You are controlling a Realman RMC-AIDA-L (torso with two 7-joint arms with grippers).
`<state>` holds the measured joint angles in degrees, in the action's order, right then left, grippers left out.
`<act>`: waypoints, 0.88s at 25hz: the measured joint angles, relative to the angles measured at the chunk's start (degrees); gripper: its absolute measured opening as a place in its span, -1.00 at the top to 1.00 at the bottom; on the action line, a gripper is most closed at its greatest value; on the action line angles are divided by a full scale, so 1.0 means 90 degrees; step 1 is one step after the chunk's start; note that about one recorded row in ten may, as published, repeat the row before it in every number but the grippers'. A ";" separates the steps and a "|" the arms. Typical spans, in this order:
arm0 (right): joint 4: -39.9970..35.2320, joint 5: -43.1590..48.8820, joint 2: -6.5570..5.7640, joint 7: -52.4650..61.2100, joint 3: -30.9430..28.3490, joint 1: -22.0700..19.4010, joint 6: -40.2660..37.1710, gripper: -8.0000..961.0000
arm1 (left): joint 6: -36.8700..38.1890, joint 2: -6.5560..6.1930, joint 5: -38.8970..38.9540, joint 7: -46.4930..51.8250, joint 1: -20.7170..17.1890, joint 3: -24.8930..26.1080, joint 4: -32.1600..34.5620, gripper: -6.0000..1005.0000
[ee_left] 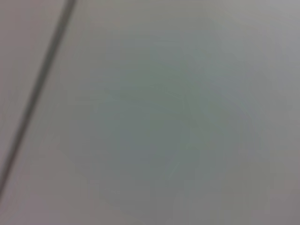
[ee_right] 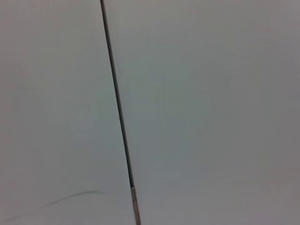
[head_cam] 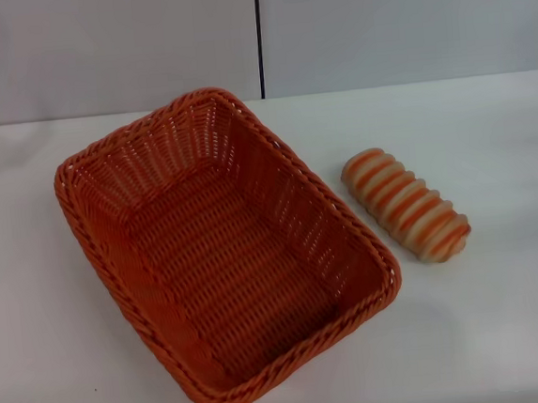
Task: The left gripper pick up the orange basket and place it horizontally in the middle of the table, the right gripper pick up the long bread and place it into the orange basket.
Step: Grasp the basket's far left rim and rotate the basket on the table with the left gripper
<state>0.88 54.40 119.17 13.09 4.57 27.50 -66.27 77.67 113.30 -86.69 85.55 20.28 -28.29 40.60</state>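
Observation:
The orange basket (head_cam: 226, 248) rests on the white table (head_cam: 507, 332), left of centre in the head view, turned at a slant with its long side running from far left to near right; it holds nothing. The long bread (head_cam: 406, 205), ridged with orange and cream stripes, lies on the table just right of the basket, apart from it. Neither gripper shows in any view. Both wrist views show only a pale wall with a dark seam.
A grey wall with a dark vertical seam (head_cam: 259, 37) stands behind the table's far edge. Bare tabletop lies right of the bread and along the front edge.

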 joint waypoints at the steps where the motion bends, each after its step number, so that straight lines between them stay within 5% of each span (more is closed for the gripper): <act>1: -0.0002 0.0000 -0.0003 0.0000 0.0000 -0.0001 0.0000 -0.09 | 0.0038 -0.0099 -0.0140 0.0434 -0.0022 -0.0319 0.0323 -0.72; 4: -0.0027 0.0000 -0.0006 0.0000 0.0000 -0.0001 0.0001 -0.10 | 0.0174 -0.0255 -0.0726 0.1260 0.0007 -0.0841 0.0926 -0.72; 8: -0.0048 0.0000 -0.0021 0.0000 0.0000 0.0000 0.0001 -0.10 | 0.0292 -0.0278 -0.1671 0.1914 0.0191 -0.1230 0.1640 -0.72; 11: -0.0062 0.0000 -0.0024 0.0000 0.0000 0.0001 0.0001 -0.10 | 0.0444 -0.0077 -0.3042 0.2463 0.0592 -0.1408 0.2376 -0.72; 13: -0.0065 0.0000 -0.0025 0.0000 0.0000 0.0001 0.0001 -0.11 | 0.0456 -0.0056 -0.3163 0.2507 0.0635 -0.1429 0.2426 -0.72; 19: -0.0069 0.0000 -0.0028 -0.0006 0.0000 -0.0035 0.0007 -0.11 | 0.0424 0.0465 -0.5526 0.3011 0.1436 -0.1737 0.2932 -0.72; 22: -0.0070 0.0000 -0.0029 -0.0011 0.0000 -0.0080 0.0054 -0.12 | 0.0385 0.0524 -0.5950 0.3092 0.1657 -0.2003 0.2882 -0.72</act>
<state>0.25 54.40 118.91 12.99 4.57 26.78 -65.79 81.13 118.02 -140.24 113.38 35.20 -46.32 66.54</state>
